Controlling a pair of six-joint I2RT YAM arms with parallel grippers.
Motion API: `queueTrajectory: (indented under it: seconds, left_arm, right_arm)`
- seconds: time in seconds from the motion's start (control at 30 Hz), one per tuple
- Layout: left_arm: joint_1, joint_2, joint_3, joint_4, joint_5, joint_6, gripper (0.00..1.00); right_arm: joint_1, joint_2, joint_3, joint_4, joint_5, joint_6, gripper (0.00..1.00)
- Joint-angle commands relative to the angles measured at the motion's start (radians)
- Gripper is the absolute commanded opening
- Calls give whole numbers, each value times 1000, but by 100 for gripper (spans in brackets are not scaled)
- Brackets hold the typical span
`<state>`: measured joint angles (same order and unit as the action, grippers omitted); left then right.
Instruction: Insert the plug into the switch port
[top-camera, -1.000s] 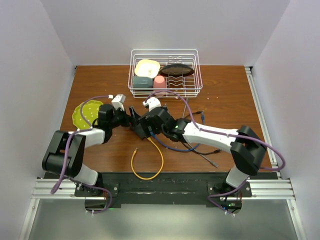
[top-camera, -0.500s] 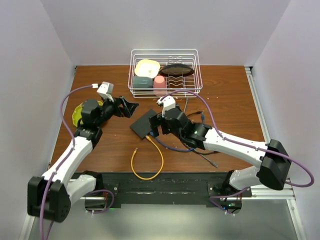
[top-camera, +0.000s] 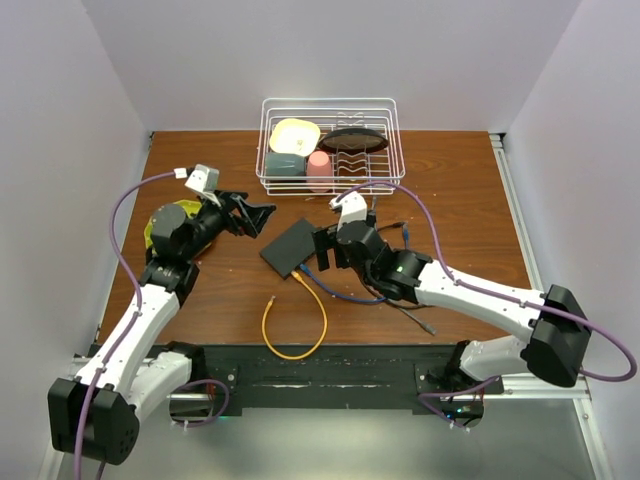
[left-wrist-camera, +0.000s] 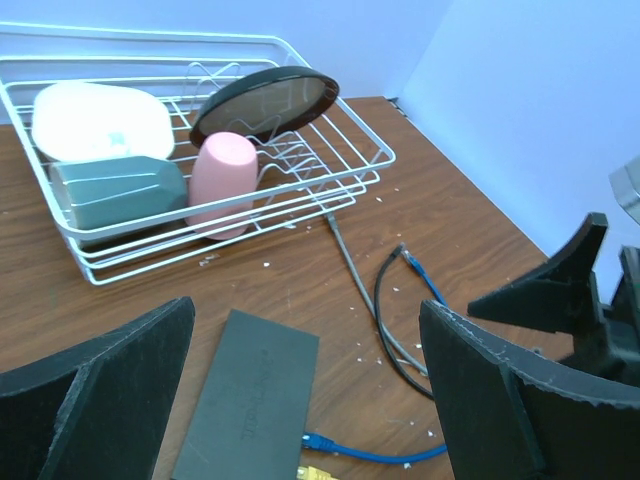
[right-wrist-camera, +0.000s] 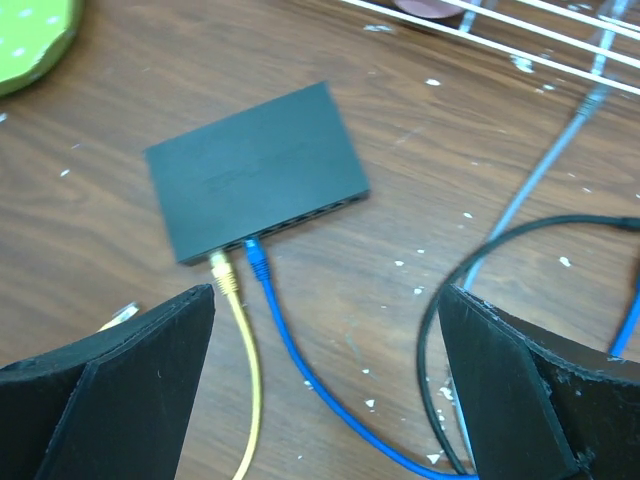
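The right pincer (right-wrist-camera: 315, 385) hangs with its jaws wide apart and nothing between them; its fingers (right-wrist-camera: 520, 390) are thick wedges of rough, matte black material. It is just right of the switch (right-wrist-camera: 255, 170), a flat, dark grey, smooth rectangular box lying mid-table, slightly left of centre, with faint marking on its lid that is too small to read. The ports (right-wrist-camera: 300, 215) run along the narrow edge turned toward the near-right. A yellow plug (right-wrist-camera: 222, 268) and a blue plug (right-wrist-camera: 256, 258) sit side by side in that edge. The yellow cable (top-camera: 322, 322) loops toward the near edge, and the blue cable (right-wrist-camera: 283, 335) curves off right. The left pincer (top-camera: 258, 218) also stands agape and empty, raised left of the switch and apart from it. A second ago both pincers were crowded against the switch; since then both have drawn back, and the switch lies flat. A black cable (left-wrist-camera: 378, 300) and a grey cable (right-wrist-camera: 545, 165) lie right of the switch. The table (top-camera: 450, 170) is brown wood grain flecked with white crumbs (right-wrist-camera: 432, 82). A green dotted plate (top-camera: 158, 228) lies by the left edge. At the far edge is a white wire rack (left-wrist-camera: 380, 160) holding a pale bowl (left-wrist-camera: 100, 120), a faceted grey-green cup (left-wrist-camera: 120, 195), a pink cup (left-wrist-camera: 225, 180) and a dark oval plate (left-wrist-camera: 265, 100).
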<state>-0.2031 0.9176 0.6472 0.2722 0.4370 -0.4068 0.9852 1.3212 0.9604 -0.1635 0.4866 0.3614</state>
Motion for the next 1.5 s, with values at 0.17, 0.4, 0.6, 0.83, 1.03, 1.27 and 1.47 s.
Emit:
queueTrajectory:
  seconds: [0.17,0.4,0.6,0.83,1.03,1.27,1.47]
  left_arm:
    - [7,10,31,-2,-23,-43,100]
    - [7,-13,51,-54,-90,-47,100]
    - [5,-20,43,-76,-118,-17,100]
    - [7,-19,63,-108,-122,-1,100]
    - [7,-28,71,-133,-144,17,100]
    - [7,-25,57,-125,-149,29,100]
    - [7,-5,54,-116,-147,33,100]
  right_arm:
    - [-141,85,104,-80,17,120,94]
    - [-252,176,112,-70,-42,163,89]
    - [-342,269,107,-33,-106,185,81]
    - [-405,443,173,-41,-175,214,61]
    - [-425,507,187,-36,-177,234,41]
    - [-434,527,179,-36,-178,243,0]
    - [-434,425,169,-47,-186,206,0]
